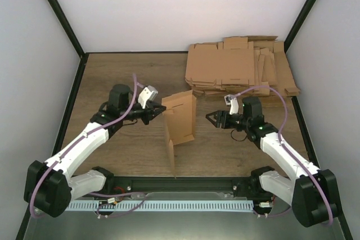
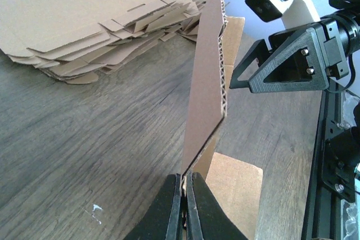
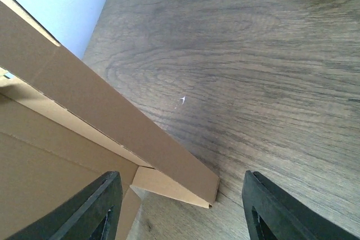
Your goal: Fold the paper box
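**Box** [image 1: 181,117]: one brown corrugated piece, partly folded and stood on edge near the middle of the desk [image 1: 124,77], slightly toward its near edge. One tall panel is kept upright. A narrower panel is turned from it toward the near edge. A low flap is seen lying on the desk at its foot in the left wrist view [image 2: 205,82]. No closed compartment is formed, and whether anything lies inside cannot be told.

**Left arm** [image 1: 84,139]: reached in from the near left corner. The left jaws are clenched on the box's left edge, and the fluted edge is seen pinched between them.

**Right arm** [image 1: 281,150]: reached in from the near right corner. The right jaws are released and held just right of the box, apart from it. In the right wrist view a lower corner of the box [image 3: 84,94] is seen between them, ungripped.

**Pile** [image 1: 239,66]: many flat brown blanks, overlapped loosely at the far right corner of the desk and well apart from the box. It is also seen in the left wrist view [image 2: 73,21].

**Speck** [image 3: 181,100]: a small white mark on the wood-grain desk beside the box.
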You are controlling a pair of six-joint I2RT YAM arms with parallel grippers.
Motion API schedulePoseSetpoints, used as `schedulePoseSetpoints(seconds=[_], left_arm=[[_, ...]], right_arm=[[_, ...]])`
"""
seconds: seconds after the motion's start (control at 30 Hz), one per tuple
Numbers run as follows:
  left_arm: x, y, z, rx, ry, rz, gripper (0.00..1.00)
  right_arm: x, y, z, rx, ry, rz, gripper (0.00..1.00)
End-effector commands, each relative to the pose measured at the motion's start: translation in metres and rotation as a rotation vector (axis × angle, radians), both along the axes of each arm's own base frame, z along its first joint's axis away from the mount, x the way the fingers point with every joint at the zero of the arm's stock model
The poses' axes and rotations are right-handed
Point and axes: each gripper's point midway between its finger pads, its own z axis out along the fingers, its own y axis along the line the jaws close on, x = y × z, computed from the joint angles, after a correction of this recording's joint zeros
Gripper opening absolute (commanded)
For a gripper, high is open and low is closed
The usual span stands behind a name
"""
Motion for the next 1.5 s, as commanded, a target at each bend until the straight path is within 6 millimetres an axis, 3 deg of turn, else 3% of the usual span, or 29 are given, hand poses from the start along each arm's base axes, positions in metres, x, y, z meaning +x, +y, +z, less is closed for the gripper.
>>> schedulePoseSetpoints(seconds=[0.0,0.8,1.23,1.47], left_arm=[[-0.011,-0.004,-0.019,0.049,-0.004,-0.062,0.04],[-0.02,-0.009,-0.029,0.094,-0.008,-0.108,0.04],[-0.022,-0.011,-0.027,0.107,-0.023,-0.121,0.04],[-0.025,-0.012,-0.027,0.106,-0.031,-0.135,0.04]], right_arm=[[-0.002,0.005,0.009,0.042,-0.032,0.042,0.61],[-0.002,0.04,0.023,0.087,-0.091,0.177,0.57],[0.031,0.016,0.074,0.049,-0.244,-0.036,0.54],[0.023,0.043,0.08,0.094,-0.228,0.148,0.51]])
